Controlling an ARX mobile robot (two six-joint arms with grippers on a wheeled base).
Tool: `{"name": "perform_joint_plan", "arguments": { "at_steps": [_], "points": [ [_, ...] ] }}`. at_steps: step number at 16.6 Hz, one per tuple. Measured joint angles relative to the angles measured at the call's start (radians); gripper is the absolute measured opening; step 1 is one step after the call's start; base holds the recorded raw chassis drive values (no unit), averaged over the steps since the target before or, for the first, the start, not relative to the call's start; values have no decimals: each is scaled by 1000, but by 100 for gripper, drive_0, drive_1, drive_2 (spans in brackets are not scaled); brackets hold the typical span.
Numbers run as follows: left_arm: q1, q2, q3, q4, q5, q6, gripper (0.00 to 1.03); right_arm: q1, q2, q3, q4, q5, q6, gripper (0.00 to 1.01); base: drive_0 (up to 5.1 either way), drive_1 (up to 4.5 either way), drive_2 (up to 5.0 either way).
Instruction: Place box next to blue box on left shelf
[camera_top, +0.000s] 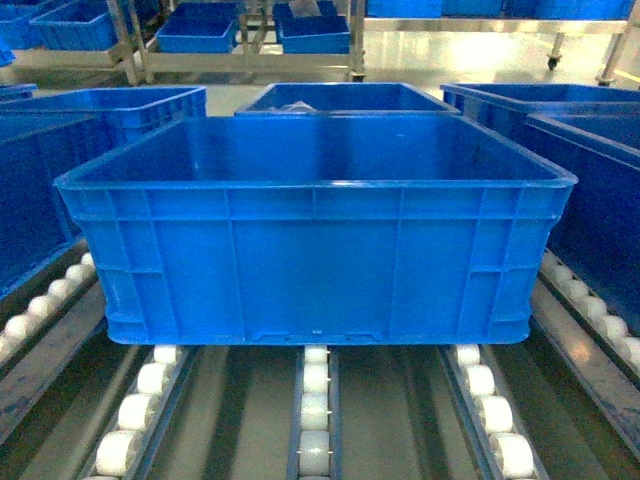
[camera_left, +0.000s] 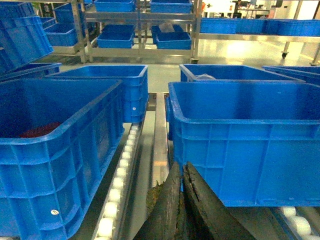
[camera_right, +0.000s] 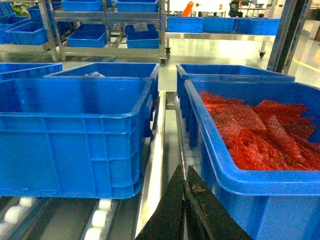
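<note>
**Blue box sits on the rollers**

Blue box (camera_top: 315, 225) rests empty on the left shelf (camera_top: 315, 420). Only the right wrist view shows red bags (camera_right: 260, 132) filling the crate (camera_right: 250, 190) right of it. Left gripper (camera_left: 181, 200) and right gripper (camera_right: 184, 205): fingers pressed together, holding nothing.

Head view: low, close, facing box (camera_top: 315, 225) front wall square-on, looking along left shelf (camera_top: 314, 420) rollers. Left wrist view: low behind left tool (camera_left: 182, 200), facing forward down rail, box at right. Right wrist view: low behind right tool (camera_right: 184, 205), box at left. All three share box, far racks.
</note>
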Motion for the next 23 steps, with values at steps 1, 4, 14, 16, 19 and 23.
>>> {"name": "perform_joint_plan", "arguments": {
  "at_steps": [1, 4, 14, 16, 19, 23],
  "points": [
    [0, -18, 0, -19, 0, 0, 2, 0, -19, 0, -18, 0, 0, 2, 0, 0, 0],
    [0, -79, 0, -79, 0, 0, 2, 0, -81, 0, -82, 0, 0, 2, 0, 0, 0],
    [0, -288, 0, -306, 0, 0, 19, 0, -299, 0, -310, 0, -1, 18, 0, 0, 0],
    [0, -288, 0, -306, 0, 0, 45, 0, -299, 0, -310, 0, -1, 44, 0, 0, 0],
    [0, -288, 0, -306, 0, 0, 85, 0, -299, 0, -310, 0, -1, 86, 0, 0, 0],
    [0, -288, 0, -306, 0, 0, 98, 0, -299, 0, -310, 0, -1, 98, 0, 0, 0]
  ]
}}
